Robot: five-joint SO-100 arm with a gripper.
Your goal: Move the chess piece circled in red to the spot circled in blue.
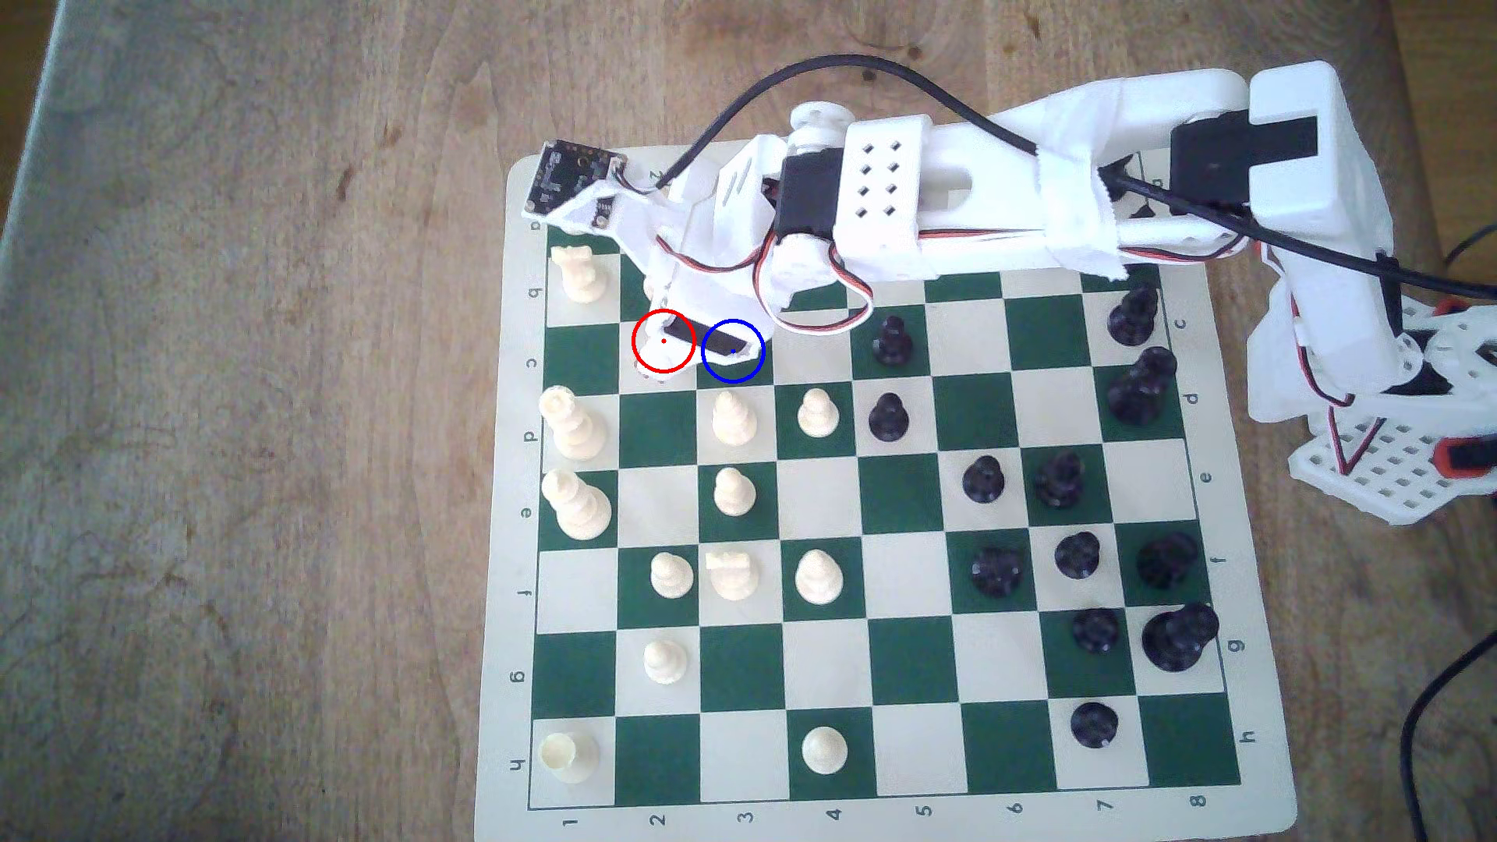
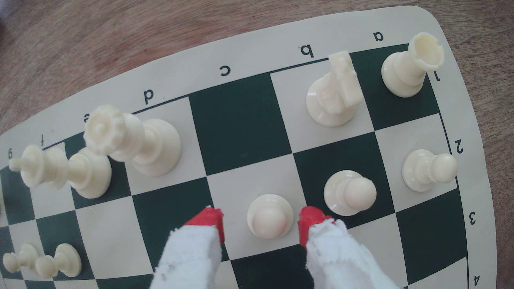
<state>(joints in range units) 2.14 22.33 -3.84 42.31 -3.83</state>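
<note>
While pincer (image 2: 261, 222) gapes, pawn (image 2: 269, 216) stands between red fingertips (image 2: 208, 219); untouched.

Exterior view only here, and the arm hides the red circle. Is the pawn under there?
Observer: Yes. In the wrist view the pawn stands upright on its cream square, between the red-tipped jaws.
Operator: Gripped?
Observer: No. The jaws are open, with a gap showing on each side of the pawn.
Operator: Is the blue-circled square free?
Observer: The part of that dark square that shows between the jaws is bare. The rest is hidden.
</note>
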